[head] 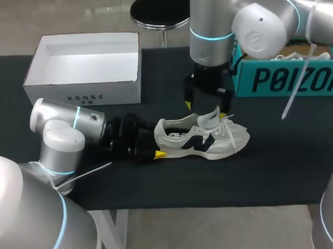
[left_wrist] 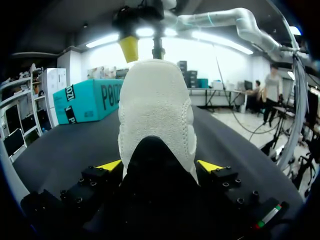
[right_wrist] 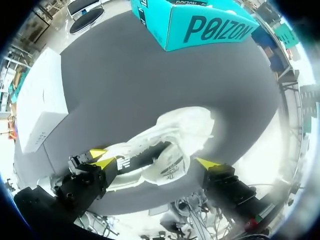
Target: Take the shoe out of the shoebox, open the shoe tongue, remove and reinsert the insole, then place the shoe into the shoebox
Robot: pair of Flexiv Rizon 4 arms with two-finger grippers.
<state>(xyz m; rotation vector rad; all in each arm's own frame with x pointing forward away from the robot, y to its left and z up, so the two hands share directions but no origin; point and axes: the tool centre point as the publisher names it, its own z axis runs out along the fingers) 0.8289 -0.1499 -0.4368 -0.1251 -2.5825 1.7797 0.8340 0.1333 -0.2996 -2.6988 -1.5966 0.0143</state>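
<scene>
The left gripper (left_wrist: 160, 166) is squeezing the shoe (head: 202, 139) by the heel while the right gripper (head: 208, 106), fingers apart, is hanging over the tongue (head: 210, 118) to lift it.

The shoe (head: 202, 137) lay on the table (head: 288, 169) at mid-frame, heel leftward. Behind it stood the shoebox (head: 82, 67) at upper left and a second box (head: 285, 79) at upper right. The left gripper (head: 157, 146) sat at the heel, the right gripper (head: 207, 108) just behind the shoe.

A cream shoe (head: 202, 138) with a dark side mark stands upright on its sole on the dark table (head: 277, 170), toe pointing right, tongue lifted. The open white shoebox (head: 83, 94) sits well apart, behind and left.
</scene>
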